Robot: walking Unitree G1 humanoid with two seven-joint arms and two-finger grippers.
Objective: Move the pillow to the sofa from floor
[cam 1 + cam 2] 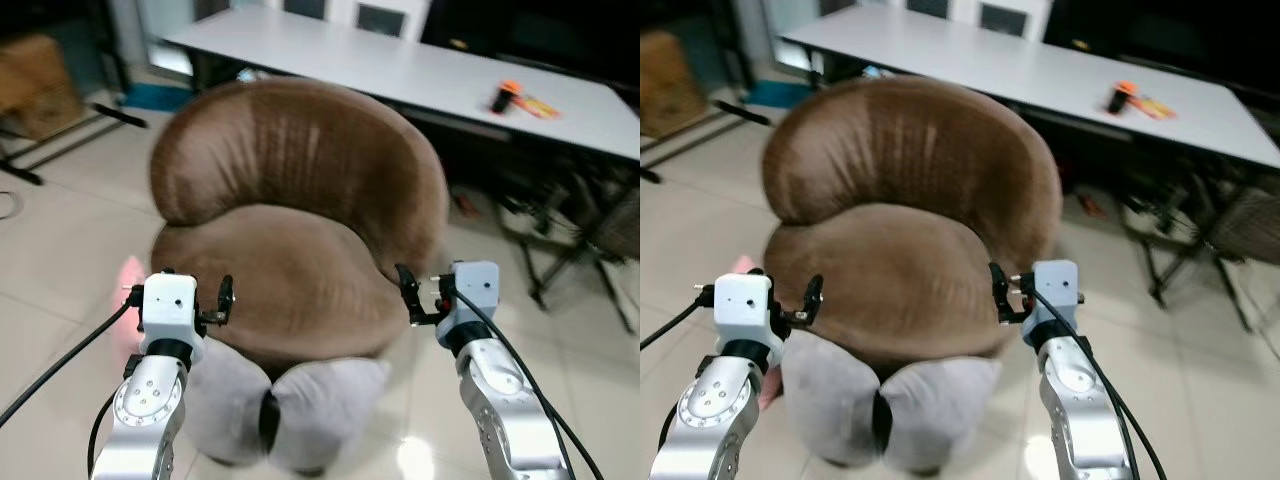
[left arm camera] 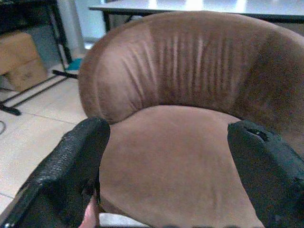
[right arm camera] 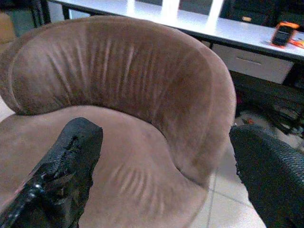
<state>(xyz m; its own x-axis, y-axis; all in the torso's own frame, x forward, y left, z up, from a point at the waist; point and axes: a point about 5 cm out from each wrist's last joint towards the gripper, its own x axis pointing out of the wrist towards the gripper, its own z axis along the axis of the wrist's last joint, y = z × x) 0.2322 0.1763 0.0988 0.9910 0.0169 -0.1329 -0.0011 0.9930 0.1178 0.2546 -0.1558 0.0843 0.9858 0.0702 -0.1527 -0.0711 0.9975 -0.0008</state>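
A grey pillow [image 1: 320, 405] lies on the tiled floor against the front of a round brown sofa chair [image 1: 290, 250]; a dark band crosses its middle. My left gripper [image 1: 180, 292] is raised at the seat's front left edge, above the pillow's left end, open with nothing between its fingers [image 2: 71, 161]. At the seat's front right edge my right gripper [image 1: 455, 285] is held at the same height, also open and empty, its fingers [image 3: 71, 152] spread wide toward the sofa's backrest. Neither gripper touches the pillow.
A long white table [image 1: 400, 65] with an orange item [image 1: 508, 96] stands behind the sofa. Dark metal legs and clutter [image 1: 560, 240] stand on the right. At the far left sit a cardboard box [image 1: 35, 80] and a black frame. A pink patch [image 1: 130, 272] shows on the floor.
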